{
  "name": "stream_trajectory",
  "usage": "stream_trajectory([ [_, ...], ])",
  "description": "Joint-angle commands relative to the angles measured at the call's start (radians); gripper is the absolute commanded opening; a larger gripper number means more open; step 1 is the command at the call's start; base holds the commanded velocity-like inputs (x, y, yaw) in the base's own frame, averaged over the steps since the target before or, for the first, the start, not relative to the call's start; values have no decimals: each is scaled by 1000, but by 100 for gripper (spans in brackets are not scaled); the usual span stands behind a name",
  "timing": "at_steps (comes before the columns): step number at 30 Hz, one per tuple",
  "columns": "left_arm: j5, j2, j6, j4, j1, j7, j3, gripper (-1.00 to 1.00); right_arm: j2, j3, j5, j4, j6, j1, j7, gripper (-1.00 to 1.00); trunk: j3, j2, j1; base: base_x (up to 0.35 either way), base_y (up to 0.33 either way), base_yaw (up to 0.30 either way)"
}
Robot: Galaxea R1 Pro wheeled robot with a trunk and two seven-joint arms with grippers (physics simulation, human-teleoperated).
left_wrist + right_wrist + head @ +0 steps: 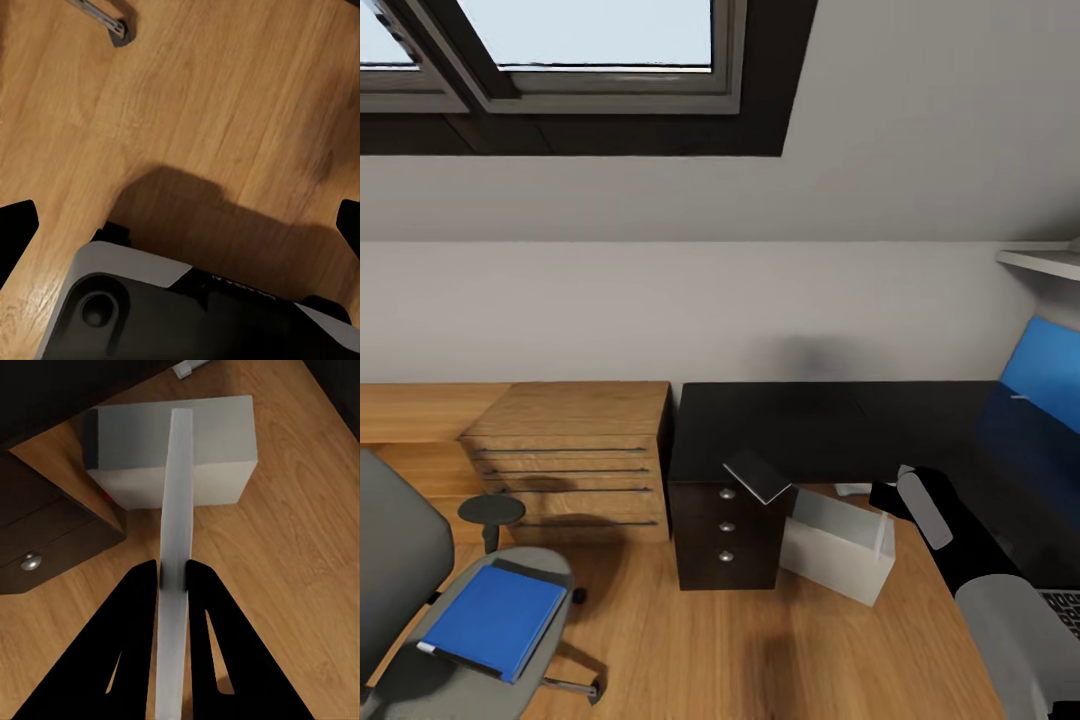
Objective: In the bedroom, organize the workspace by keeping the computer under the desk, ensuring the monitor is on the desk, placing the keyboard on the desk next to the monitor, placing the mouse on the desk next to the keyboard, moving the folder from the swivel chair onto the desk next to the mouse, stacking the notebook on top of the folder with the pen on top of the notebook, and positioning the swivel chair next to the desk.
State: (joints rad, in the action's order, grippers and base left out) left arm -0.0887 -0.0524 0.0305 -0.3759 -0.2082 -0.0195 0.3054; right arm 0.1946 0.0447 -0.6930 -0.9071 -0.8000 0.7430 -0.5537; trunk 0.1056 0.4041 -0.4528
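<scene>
The light-grey computer [838, 545] [176, 450] stands askew on the floor beside the black desk's [830, 425] drawer unit [725, 535]. My right gripper [172, 574] is shut on a thin pale panel [174, 540] standing up from it. A dark notebook [758, 475] tilts over the desk's front edge. The blue folder [495, 618] lies on the grey swivel chair's seat [555, 570] at the lower left. A corner of the keyboard [1065, 608] shows on the desk behind my right arm [925, 510]. My left gripper [180, 225] hangs open over bare floor. Monitor, mouse and pen are out of view.
A light-wood drawer chest [575, 460] stands left of the desk against the wall. A blue upright panel [1045, 370] rises on the desk's right wing under a white shelf [1045, 262]. A chair castor [112, 26] lies close to my base [150, 315].
</scene>
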Motion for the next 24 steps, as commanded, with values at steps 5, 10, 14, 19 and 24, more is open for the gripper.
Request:
stream_trajectory([
  [5,-7,-1,3,-1,0,-2,3,100,2,4,-12,-1,-1,1,-11,-100,1,-4,3,0,0,7],
  [10,-7,-1,3,-1,0,-2,3,100,1,4,-12,-1,-1,1,-11,-100,1,-4,3,0,0,2],
  [14,-6,-1,3,-1,0,-2,3,100,1,4,-13,-1,-1,1,-11,-100,1,-4,3,0,0,0],
  [19,-6,-1,2,-1,0,-2,3,100,0,4,-13,0,0,1,-11,-100,1,-4,3,0,0,0],
  [24,-7,-1,2,-1,0,-3,4,100,0,4,-13,0,1,1,-11,-100,1,-4,3,0,0,0],
])
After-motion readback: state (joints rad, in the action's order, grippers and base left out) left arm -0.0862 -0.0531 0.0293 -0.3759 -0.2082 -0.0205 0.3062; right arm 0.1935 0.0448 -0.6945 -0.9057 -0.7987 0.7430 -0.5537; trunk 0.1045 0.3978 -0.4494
